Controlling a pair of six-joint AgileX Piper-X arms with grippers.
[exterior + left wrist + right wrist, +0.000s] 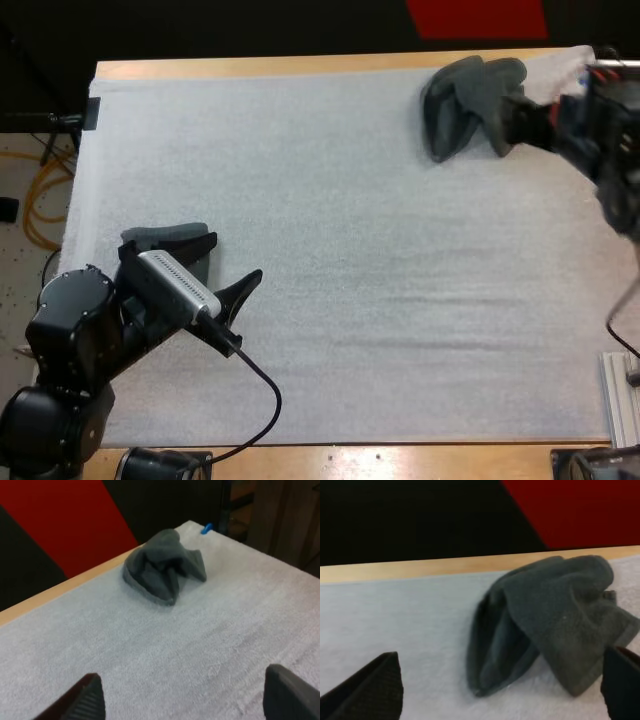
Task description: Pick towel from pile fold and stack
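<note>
While right gripper (501, 652) gapes empty, crumpled towel (555, 615) lies just ahead; left gripper (234, 257) likewise spread, empty.

The high camera hangs above the desk and looks almost straight down over the whole desk (300, 66) and mat (380, 260). The left wrist camera rides high over the mat behind the left pincer (187, 700), facing across to the far-off towel (162, 567). The right wrist camera, behind the right pincer (500, 692), faces the desk's far edge, close to that towel. All three views share it.
</note>
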